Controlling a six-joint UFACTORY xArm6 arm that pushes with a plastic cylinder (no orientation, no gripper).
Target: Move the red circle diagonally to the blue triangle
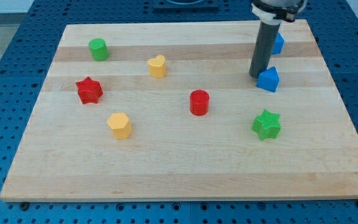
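Note:
The red circle (199, 102) is a short red cylinder near the middle of the wooden board (179, 162). A blue block with a pointed top (268, 79) lies to its upper right. My tip (255, 76) rests on the board just left of that blue block, touching or nearly touching it. A second blue block (279, 42) sits further up, partly hidden behind the rod, so its shape is unclear. The red circle is well apart from my tip, to the lower left.
A green cylinder (98, 49) is at the upper left, a yellow heart (158, 66) above centre, a red star (89, 90) at left, a yellow hexagon-like block (120, 125) at lower left, a green star (266, 124) at lower right.

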